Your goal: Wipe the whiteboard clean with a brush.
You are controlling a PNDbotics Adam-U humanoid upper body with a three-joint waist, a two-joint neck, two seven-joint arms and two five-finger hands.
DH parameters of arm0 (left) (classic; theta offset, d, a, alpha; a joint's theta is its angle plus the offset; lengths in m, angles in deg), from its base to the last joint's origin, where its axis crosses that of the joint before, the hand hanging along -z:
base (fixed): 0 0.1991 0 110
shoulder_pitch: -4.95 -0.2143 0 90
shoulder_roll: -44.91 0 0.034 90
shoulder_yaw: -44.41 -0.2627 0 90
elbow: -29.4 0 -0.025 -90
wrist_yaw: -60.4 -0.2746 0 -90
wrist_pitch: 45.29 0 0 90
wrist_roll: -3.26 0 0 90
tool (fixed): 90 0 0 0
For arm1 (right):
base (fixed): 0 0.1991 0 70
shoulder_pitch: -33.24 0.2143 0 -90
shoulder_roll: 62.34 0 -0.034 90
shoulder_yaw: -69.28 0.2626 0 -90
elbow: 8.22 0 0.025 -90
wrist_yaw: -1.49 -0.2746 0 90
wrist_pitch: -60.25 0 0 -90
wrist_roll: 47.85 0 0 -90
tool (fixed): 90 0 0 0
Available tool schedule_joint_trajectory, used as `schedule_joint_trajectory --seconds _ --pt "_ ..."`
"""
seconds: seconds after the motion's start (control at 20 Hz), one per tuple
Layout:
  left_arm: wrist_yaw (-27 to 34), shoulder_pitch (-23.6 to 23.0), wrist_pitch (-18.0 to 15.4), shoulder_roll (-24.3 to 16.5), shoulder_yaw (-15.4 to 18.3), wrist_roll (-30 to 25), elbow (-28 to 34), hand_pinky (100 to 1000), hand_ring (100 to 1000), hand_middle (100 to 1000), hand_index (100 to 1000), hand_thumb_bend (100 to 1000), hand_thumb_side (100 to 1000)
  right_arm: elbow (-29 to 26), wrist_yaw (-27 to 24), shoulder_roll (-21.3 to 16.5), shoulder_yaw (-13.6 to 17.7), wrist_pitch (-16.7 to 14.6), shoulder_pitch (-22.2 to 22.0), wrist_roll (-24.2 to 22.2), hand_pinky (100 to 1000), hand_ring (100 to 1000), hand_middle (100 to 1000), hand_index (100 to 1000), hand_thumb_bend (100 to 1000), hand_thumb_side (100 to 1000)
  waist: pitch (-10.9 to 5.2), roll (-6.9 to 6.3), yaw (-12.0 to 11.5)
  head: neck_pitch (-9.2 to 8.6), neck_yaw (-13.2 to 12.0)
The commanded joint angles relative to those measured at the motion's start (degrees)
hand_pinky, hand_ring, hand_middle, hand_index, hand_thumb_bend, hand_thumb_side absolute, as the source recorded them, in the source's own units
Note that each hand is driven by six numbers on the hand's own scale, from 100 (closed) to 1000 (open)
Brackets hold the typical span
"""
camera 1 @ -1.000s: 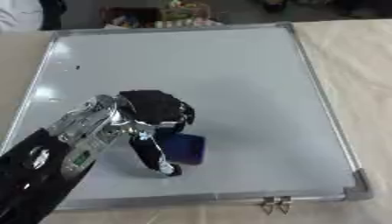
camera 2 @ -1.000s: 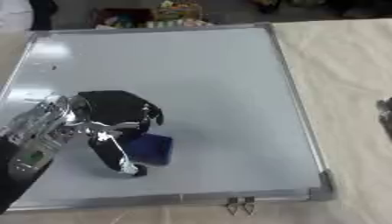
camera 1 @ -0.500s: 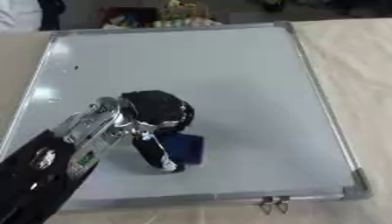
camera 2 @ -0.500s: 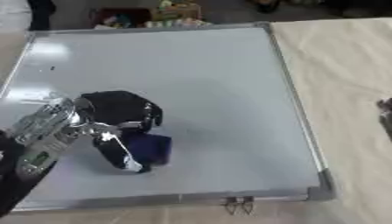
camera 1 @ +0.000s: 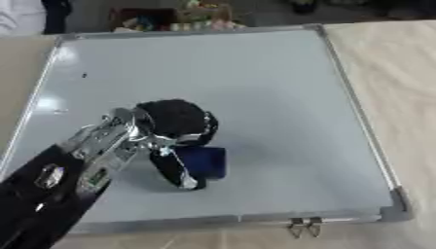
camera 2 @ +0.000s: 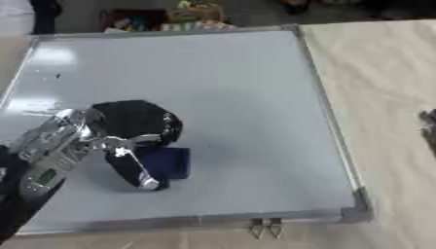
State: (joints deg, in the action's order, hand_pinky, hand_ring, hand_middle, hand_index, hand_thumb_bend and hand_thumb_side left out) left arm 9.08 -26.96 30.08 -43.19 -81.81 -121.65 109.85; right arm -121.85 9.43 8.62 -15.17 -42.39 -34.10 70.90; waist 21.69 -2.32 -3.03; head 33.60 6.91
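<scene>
- Hardly anything has shifted over the last second: my left hand [camera 1: 174,124] and the brush [camera 1: 204,162] sit at the same spot on the whiteboard [camera 1: 255,82], in its near-left part, with at most a slight settling toward the near frame.
- Starting at the whiteboard's left edge, my left arm comes in from the near-left corner and crosses the frame low, so the hand reaches at the brush from its left side.
- On the whiteboard's far-left part I see one small dark mark [camera 1: 83,75], well apart from the brush; I judge that is what remains to wipe, since the rest of the surface reads plain.
- My fingers [camera 1: 180,172] are curled around the dark blue brush, the thumb side running down its left face; I hold it this way so the flat underside stays against the whiteboard while I drag it.
- Right of the brush, the whiteboard is bare out to its right frame, and two small clips [camera 1: 305,224] hang off the near frame.
- Past the whiteboard's right frame lies the pale worktop [camera 1: 400,97], where my right hand [camera 2: 428,122] barely shows at the edge of the right eye view; I cannot tell how its fingers are set.
</scene>
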Motion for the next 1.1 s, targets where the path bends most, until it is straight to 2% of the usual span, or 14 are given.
schedule_joint_trajectory --seconds 0.05,0.3,1.1 --pt "0.56 0.39 0.20 -0.49 -0.22 0.29 0.06 533 663 659 157 441 381 -0.96 -0.37 -0.85 0.44 -0.25 0.38 -0.05 835 816 827 887 100 1000 -1.10 0.28 0.13 -0.53 -0.01" --pt "1.52 0.31 1.59 -0.52 -0.23 0.37 0.08 509 643 664 155 402 358 -0.96 -0.45 -0.87 0.43 -0.29 0.32 -0.08 835 816 827 887 100 1000 -1.14 0.30 -0.01 -0.46 0.10" --pt "0.81 0.03 4.21 -0.70 -0.32 1.77 0.40 412 529 522 156 330 385 -0.96 -0.65 -0.94 0.36 -0.46 0.34 -0.23 835 815 827 887 100 1000 -1.23 0.73 -0.71 -0.52 -0.02"
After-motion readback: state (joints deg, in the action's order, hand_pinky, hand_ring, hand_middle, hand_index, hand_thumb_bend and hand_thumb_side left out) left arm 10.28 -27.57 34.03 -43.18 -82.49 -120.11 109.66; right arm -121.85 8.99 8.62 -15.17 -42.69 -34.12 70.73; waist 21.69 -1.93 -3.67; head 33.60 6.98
